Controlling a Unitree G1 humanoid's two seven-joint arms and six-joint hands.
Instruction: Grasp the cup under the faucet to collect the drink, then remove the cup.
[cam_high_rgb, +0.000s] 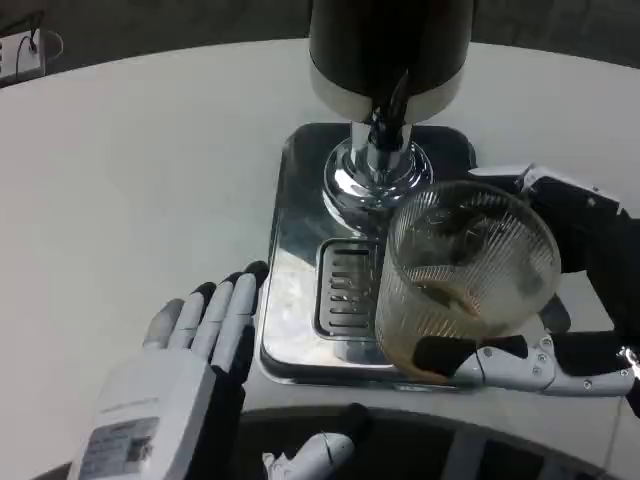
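A clear ribbed cup (465, 275) with a little brown drink at its bottom is held tilted above the right side of the dispenser's shiny base (300, 250). My right hand (560, 300) grips it, one finger running under the cup and others behind it. The dark dispenser body (390, 50) stands at the top, its black faucet (385, 120) pointing down over the chrome pillar. The cup is to the right of and below the faucet, to the right of the drip grate (345, 290). My left hand (190, 380) is held flat above the table left of the base, fingers straight, holding nothing.
The white round table (130, 180) spreads wide to the left and behind. A white power strip (20, 55) lies at the far left corner. The table's front edge curves just below the base, with a dark gap under it.
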